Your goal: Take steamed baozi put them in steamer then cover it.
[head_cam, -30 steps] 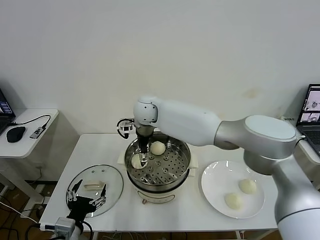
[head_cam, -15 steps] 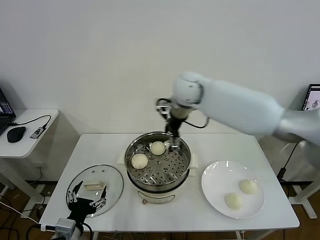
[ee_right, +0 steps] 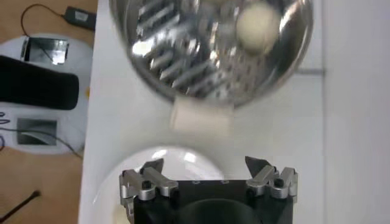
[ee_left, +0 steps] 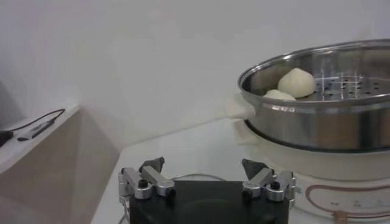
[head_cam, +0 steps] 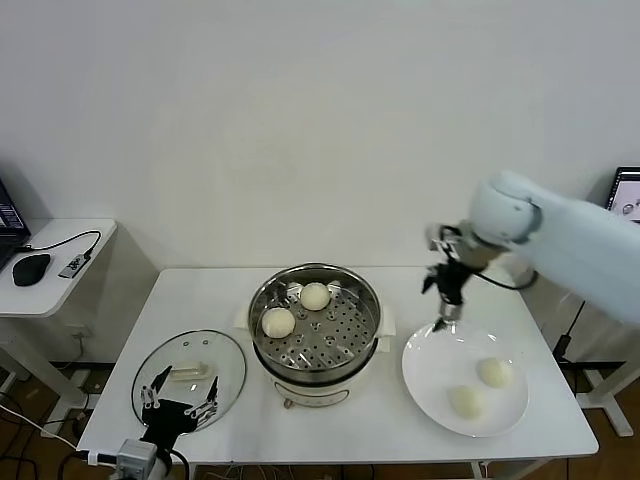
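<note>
The steamer (head_cam: pixel 315 325) stands mid-table with two steamed baozi (head_cam: pixel 278 321) (head_cam: pixel 315 295) on its perforated tray. Two more baozi (head_cam: pixel 495 372) (head_cam: pixel 465 401) lie on the white plate (head_cam: pixel 430 365) to its right. My right gripper (head_cam: pixel 441 322) hangs open and empty above the plate's far-left rim, pointing down. In the right wrist view that gripper (ee_right: pixel 207 165) has the plate (ee_right: pixel 164 159) under it and the steamer (ee_right: pixel 213 55) beyond. My left gripper (head_cam: pixel 180 398) waits open at the table's front-left, over the glass lid; the left wrist view shows it (ee_left: pixel 205 167) empty, facing the back wall, with the steamer (ee_left: pixel 323 122) off to its right.
A round glass lid (head_cam: pixel 200 370) lies flat left of the steamer. A low side table (head_cam: pixel 50 265) with a mouse and cable stands far left. A laptop (head_cam: pixel 625 205) sits at the right edge. The wall rises close behind the table.
My right arm has swung from inside the steamer, where it left a baozi at the tray's left side, across to the right and now hangs over the plate. The left arm barely moved.
</note>
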Tool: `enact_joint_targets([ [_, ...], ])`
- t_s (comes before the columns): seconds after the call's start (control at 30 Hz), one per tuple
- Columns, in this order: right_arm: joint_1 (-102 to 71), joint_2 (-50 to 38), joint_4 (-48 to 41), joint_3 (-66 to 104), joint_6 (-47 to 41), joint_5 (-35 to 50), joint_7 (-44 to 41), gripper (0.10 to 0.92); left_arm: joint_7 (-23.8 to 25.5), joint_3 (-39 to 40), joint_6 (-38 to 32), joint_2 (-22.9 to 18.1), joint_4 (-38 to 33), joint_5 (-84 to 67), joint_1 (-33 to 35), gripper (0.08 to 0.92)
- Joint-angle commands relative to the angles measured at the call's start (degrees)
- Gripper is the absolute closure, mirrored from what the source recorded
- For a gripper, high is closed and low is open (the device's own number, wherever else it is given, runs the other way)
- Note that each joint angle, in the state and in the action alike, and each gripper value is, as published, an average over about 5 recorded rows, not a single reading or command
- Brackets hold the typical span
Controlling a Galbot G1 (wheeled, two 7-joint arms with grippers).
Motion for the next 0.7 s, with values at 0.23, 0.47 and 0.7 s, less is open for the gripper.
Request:
enact_joint_targets([
  [0.23,-24.4,-7.0,2.4,15.3,2.5,-12.2,-1.1,0.203,0.3,-0.1,0.6,0.6,0.2,0.5,0.6,0.177],
  [0.47,-28.8,-5.4,1.3,18.3,0.9,-11.8,1.5,0.203,0.6,0.2,0.9,0.6,0.9,0.6,0.2,0.177],
  [0.7,-29.4,-4.3,0.0,18.0,1.0,-12.4,2.0,0.203,0.5,0.3,1.0,0.4,1.6,0.6,0.1,0.177],
])
